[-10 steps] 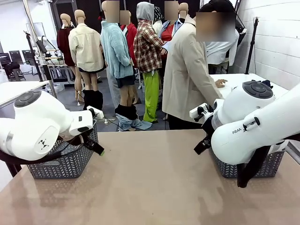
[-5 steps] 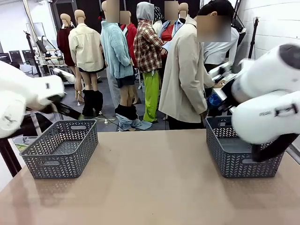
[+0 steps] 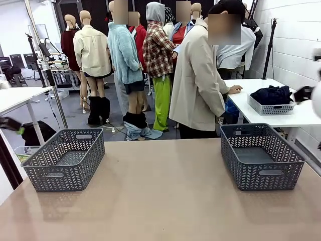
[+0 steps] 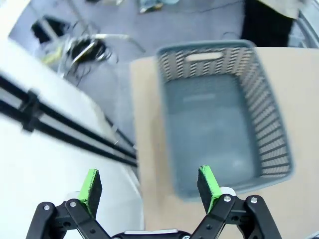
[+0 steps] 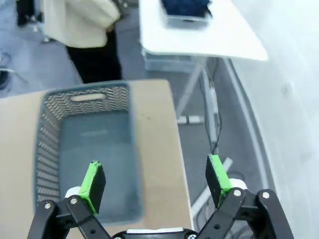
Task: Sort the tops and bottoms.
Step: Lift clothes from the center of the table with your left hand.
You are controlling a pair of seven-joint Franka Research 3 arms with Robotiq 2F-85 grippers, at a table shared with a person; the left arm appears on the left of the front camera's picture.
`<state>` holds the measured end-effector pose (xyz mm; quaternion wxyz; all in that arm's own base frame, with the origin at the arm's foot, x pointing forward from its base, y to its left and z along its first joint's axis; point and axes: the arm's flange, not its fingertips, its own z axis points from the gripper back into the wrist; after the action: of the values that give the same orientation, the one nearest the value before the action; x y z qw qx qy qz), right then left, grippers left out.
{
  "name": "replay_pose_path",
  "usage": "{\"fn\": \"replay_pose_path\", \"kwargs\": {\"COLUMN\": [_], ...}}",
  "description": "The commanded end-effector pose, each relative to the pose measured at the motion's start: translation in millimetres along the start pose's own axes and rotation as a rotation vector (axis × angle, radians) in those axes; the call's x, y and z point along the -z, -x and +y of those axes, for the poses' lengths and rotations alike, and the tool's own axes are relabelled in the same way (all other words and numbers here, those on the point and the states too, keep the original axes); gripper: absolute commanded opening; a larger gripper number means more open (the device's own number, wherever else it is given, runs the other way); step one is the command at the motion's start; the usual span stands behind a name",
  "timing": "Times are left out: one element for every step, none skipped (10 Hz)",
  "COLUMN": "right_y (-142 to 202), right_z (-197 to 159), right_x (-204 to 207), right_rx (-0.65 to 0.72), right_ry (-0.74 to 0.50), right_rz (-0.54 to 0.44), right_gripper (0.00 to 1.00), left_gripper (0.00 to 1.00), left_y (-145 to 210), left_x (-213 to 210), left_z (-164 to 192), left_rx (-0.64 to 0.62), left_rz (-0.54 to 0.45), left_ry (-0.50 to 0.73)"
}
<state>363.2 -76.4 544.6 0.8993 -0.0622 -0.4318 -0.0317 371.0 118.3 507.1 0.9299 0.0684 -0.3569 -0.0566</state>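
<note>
Two grey openwork baskets with a herringbone pattern and slot handles stand on the beige desk (image 3: 160,196), well apart: left grey basket (image 3: 70,175) near the left edge, right grey basket (image 3: 266,175) near the right edge.

One lot of dark navy garments (image 3: 271,94): soft cloth, crumpled into a heap that rises above the rim of a small pale basket (image 3: 271,108). The number of pieces in the heap cannot be told, and any label on it is too small to read. The pale basket sits on a white side desk (image 3: 303,118) beyond the far right corner of the beige desk.

One person in a beige coat (image 3: 198,80) stands at the far side, turned away towards the side desk, with a hand (image 3: 234,89) resting on its top near the pale basket.

Left end effector (image 4: 149,181): green pads wide apart, nothing between them, raised off to the left of the left grey basket.

Right end effector (image 5: 155,177): green pads wide apart, nothing between them. It hangs high over the right edge of the beige desk, with one pad above the right grey basket and the other past the desk edge, above the floor.
</note>
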Motion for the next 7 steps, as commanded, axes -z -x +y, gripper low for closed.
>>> {"fn": "replay_pose_path", "kwargs": {"right_y": [147,159,165,167,32,32,32], "right_z": [-17,-24,-27,-25,-66,-66,-66], "right_x": [2,13,22,27,37,37,37], "right_rx": [0.155,0.186,0.202,0.192,0.197,0.197,0.197], "right_ry": [-0.007,-0.018,-0.037,-0.066,0.015,0.015,0.015], "right_rz": [0.028,0.053,0.056,0.032,0.094,0.094,0.094], "right_gripper": [1.00,1.00,1.00,1.00,1.00,1.00,1.00], "left_gripper": [1.00,1.00,1.00,1.00,1.00,1.00,1.00], "left_y": [58,62,59,53,48,48,48], "left_x": [5,13,21,26,12,12,12], "left_z": [29,48,56,55,69,69,69], "left_rx": [-0.078,-0.106,-0.117,-0.109,-0.124,-0.124,-0.124], "left_rz": [0.040,0.054,0.046,0.037,0.065,0.065,0.065], "left_ry": [-0.004,0.006,0.040,0.047,-0.010,-0.010,-0.010]}}
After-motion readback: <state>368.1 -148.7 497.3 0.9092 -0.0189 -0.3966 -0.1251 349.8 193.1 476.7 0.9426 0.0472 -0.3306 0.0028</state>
